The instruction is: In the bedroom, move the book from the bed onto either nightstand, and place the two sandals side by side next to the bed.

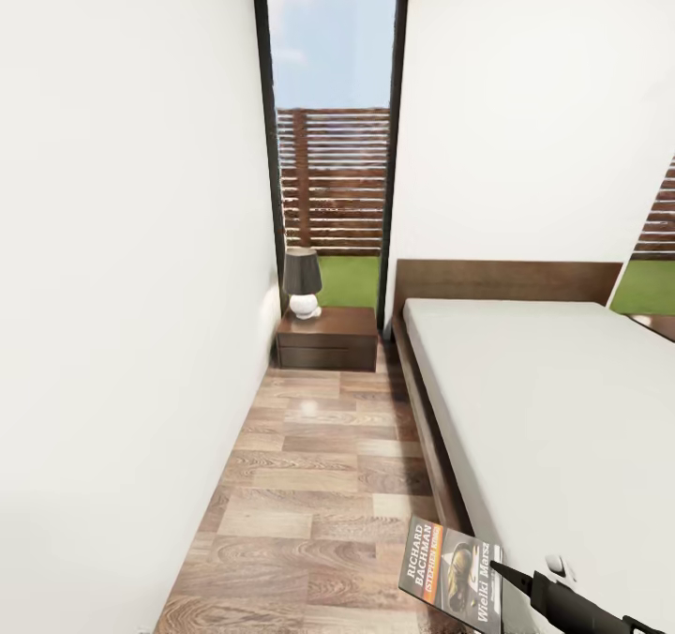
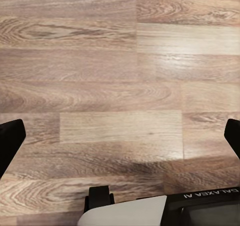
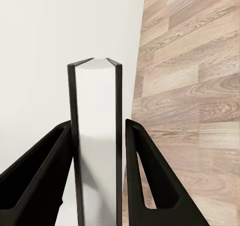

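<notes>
1. Ahead of me a narrow strip of light-brown wood-plank floor (image 1: pixel 309 484) runs between a plain white wall (image 1: pixel 122 287) on my left and the large double bed with pale grey-white mattress and dark brown frame (image 1: pixel 553 428) on my right.
2. At the far end of that strip stands the low dark reddish-brown wooden nightstand (image 1: pixel 327 338), beside the headboard and in front of a tall dark-framed window (image 1: pixel 334 137).
3. A small table lamp with dark shade and round white base (image 1: pixel 302 282) sits on the nightstand's left half; the rest of its top is bare.
4. My right gripper (image 3: pixel 99 173) is clamped on the thick hardcover book with dark cover and orange title band (image 1: pixel 452 573), gripping it across its thickness at the bed's near edge, above the floor.
5. My left gripper (image 2: pixel 120 136) hangs over bare planks, fingers spread wide, holding nothing.
</notes>
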